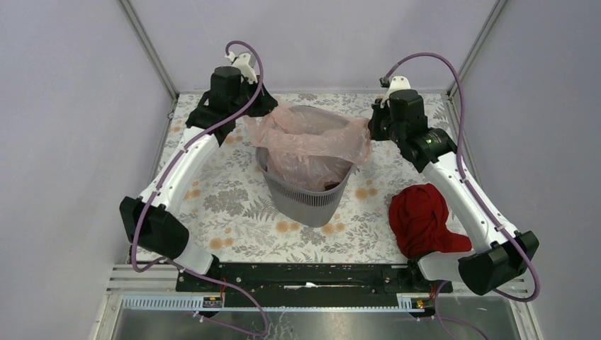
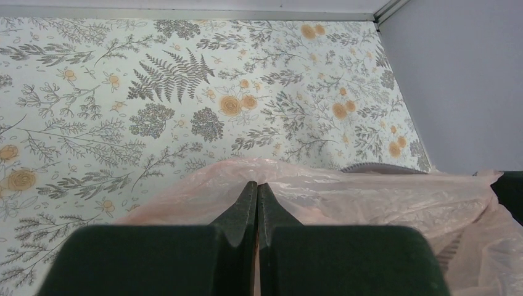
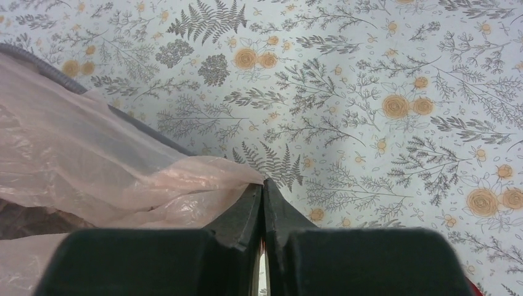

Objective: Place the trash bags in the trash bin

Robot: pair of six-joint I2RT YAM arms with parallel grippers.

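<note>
The dark grey mesh trash bin (image 1: 306,202) stands mid-table. The thin pale-pink trash bag (image 1: 312,142) is spread over its mouth and hangs down inside, its edges reaching past the rim on both sides. My left gripper (image 1: 249,122) is shut on the bag's left edge; in the left wrist view the film (image 2: 370,197) bunches at the closed tips (image 2: 257,184), with a bit of bin rim (image 2: 382,168) behind. My right gripper (image 1: 371,129) is shut on the bag's right edge; in the right wrist view the film (image 3: 111,166) runs to the tips (image 3: 264,181), over the bin rim (image 3: 37,61).
A dark red cloth (image 1: 423,218) lies on the floral tablecloth (image 1: 234,205) at the right, partly under my right arm. Grey walls and metal posts close the table at the back and sides. A dark item (image 1: 330,185) shows low inside the bin.
</note>
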